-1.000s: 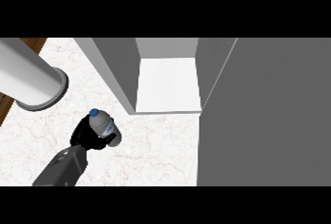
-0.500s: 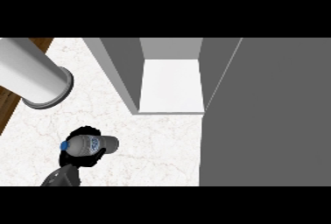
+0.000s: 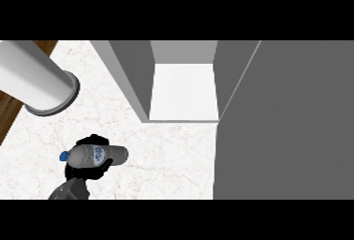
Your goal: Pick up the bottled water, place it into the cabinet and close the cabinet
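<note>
One hand (image 3: 86, 164), the left, curls round the bottled water (image 3: 93, 155), tipped sideways to slide into the open cabinet (image 3: 181, 93) ahead-right.

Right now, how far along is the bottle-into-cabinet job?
Done: the hand is curled round the bottled water, which lies sideways in its hold. In hand: carrying it; it is short of the open cabinet. Left: placing it on the white shelf and closing the cabinet door.
</note>
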Tool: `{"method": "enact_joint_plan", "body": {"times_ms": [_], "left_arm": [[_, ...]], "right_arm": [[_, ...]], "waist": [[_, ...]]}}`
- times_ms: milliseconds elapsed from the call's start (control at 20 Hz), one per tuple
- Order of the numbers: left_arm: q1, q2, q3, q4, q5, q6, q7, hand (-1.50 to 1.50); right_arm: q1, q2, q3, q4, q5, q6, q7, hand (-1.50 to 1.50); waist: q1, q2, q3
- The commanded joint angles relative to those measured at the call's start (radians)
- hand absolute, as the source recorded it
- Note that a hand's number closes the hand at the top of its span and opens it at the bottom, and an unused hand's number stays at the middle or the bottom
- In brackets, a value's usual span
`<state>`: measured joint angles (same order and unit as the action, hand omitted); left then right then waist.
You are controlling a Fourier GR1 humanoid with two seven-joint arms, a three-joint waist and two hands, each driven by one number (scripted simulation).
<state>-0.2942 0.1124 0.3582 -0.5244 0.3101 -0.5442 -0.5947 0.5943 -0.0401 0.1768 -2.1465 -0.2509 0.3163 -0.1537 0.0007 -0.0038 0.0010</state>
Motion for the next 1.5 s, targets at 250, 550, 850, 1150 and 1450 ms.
{"method": "enact_joint_plan", "body": {"times_ms": [250, 550, 850, 1150, 1450], "left_arm": [[0.093, -0.082, -0.08, -0.366, 0.085, 0.084, 0.227, 1.5], [0.185, -0.111, -0.26, -0.661, 0.161, 0.229, 0.357, 1.5], [0.142, -0.112, -0.437, -0.835, 0.173, 0.49, 0.389, 1.5], [0.064, -0.112, -0.528, -0.907, 0.127, 0.653, 0.461, 1.5], [-0.209, -0.112, -0.578, -0.747, 0.133, 0.849, 0.481, 1.5]], "right_arm": [[0.012, -0.009, 0.034, -0.01, 0.013, 0.007, -0.008, -1.5], [-0.043, -0.011, -0.027, 0.073, -0.021, 0.014, -0.055, -1.5], [0.006, 0.012, 0.065, 0.023, -0.001, -0.005, -0.021, -1.5], [-0.024, 0.0, 0.048, 0.042, 0.003, -0.02, -0.028, -1.5], [-0.031, -0.002, 0.053, 0.058, -0.003, -0.022, -0.025, -1.5]], "waist": [[0.0, 0.001, 0.0], [0.002, 0.001, 0.0], [-0.004, 0.001, 0.0], [-0.005, 0.002, -0.001], [-0.016, 0.004, -0.001]]}}
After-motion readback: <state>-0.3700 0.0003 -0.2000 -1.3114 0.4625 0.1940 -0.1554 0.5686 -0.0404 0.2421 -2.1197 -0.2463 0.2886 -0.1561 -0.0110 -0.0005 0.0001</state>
